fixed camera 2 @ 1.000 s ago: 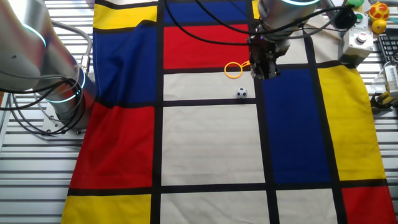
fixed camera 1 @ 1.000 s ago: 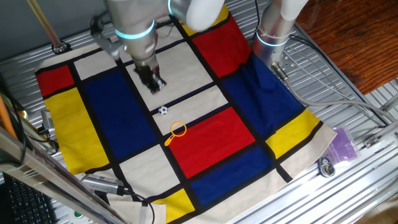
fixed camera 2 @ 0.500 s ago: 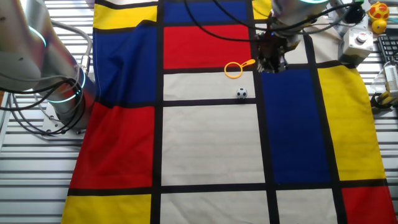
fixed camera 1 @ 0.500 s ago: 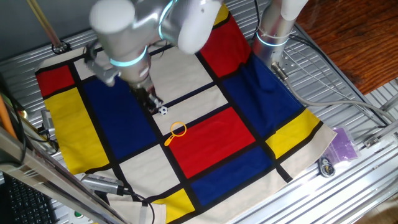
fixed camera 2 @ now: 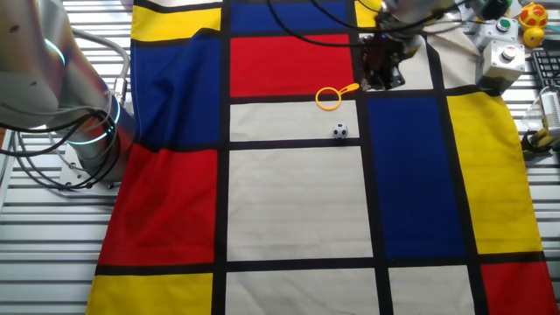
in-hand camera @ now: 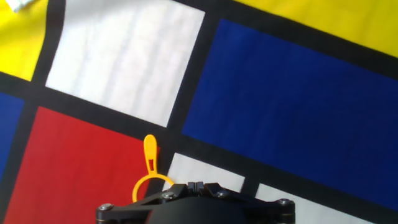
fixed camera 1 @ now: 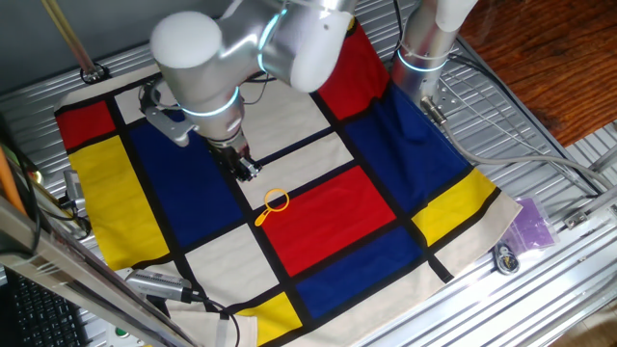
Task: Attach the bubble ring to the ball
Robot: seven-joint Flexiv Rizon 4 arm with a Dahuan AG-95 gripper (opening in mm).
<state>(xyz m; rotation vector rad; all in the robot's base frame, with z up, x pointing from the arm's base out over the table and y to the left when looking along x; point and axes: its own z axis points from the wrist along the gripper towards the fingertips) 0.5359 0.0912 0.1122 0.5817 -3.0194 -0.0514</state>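
The orange-yellow bubble ring (fixed camera 2: 328, 98) lies flat on the checked cloth, where a red panel meets a white one, with its handle pointing toward the gripper. It also shows in both fixed views (fixed camera 1: 277, 200) and in the hand view (in-hand camera: 150, 155), where the hand partly covers its loop. The black-and-white ball (fixed camera 2: 339, 131) rests on the white panel just beside the ring, apart from it. My gripper (fixed camera 2: 381, 80) hovers by the handle's tip, jaws together and empty. It shows in both fixed views (fixed camera 1: 247, 170), in one of which it hides the ball, and in the hand view (in-hand camera: 196, 184).
A second arm's base (fixed camera 2: 87, 131) stands at the cloth's left edge, with cables. A button box (fixed camera 2: 506, 59) and small toys (fixed camera 2: 532, 16) sit at the top right corner. Bare metal table slats (fixed camera 1: 540, 154) surround the cloth.
My gripper has moved a little sideways and down, still near the tip of the ring's handle. The ring and the ball have not moved.
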